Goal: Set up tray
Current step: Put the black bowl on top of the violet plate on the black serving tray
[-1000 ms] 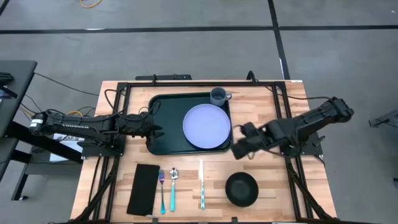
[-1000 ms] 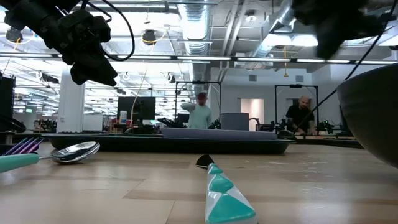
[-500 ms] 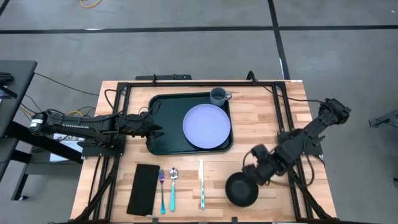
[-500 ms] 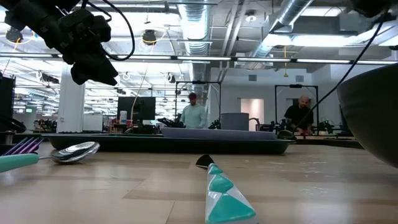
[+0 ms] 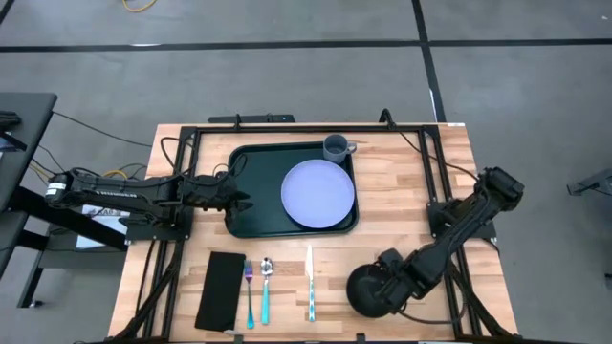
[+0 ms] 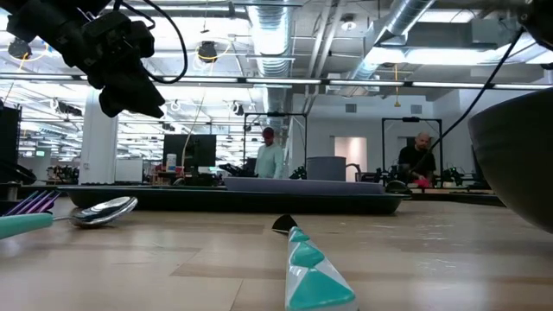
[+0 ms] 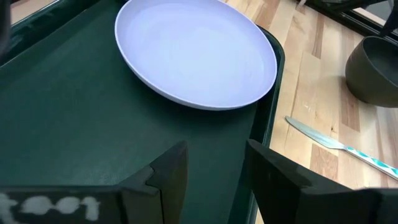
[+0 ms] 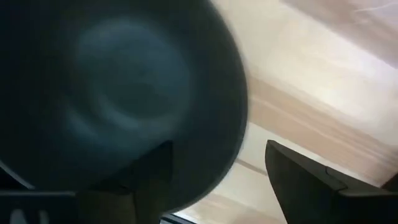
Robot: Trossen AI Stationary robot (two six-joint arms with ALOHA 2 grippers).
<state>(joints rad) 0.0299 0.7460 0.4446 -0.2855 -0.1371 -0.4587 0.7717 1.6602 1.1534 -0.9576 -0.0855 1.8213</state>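
Right gripper (image 5: 375, 287) has swung away from beside the tray and come down toward the front of the table; it now sits at the right edge of the dark bowl (image 5: 368, 290). From the wrist cam its two fingers (image 8: 311, 180) stand wide apart w/ the bowl's rim (image 8: 230, 112) between them, no pinch yet as far as I can see. Nothing else has shifted.

Left gripper (image 5: 239, 203) hovers at the left end of the tray (image 5: 256, 182), same spot as before, fingers (image 7: 168, 174) spread over the green floor, holding nothing.

Tray lies in the middle of the table, toward the back. On it: a pale lavender plate (image 5: 317, 194) on the right half, and a grey cup (image 5: 336, 148) in the back right corner, just beside the plate.

In front of the tray, on the wood, left to right: black napkin (image 5: 220, 289), fork (image 5: 249, 291), spoon (image 5: 267, 287), knife (image 5: 310, 283) w/ a teal patterned handle, then the bowl. Fork and spoon lie side by side, close to the napkin; knife is a bit apart.

Two people (image 6: 270, 158) stand in the room behind, well back from the table.
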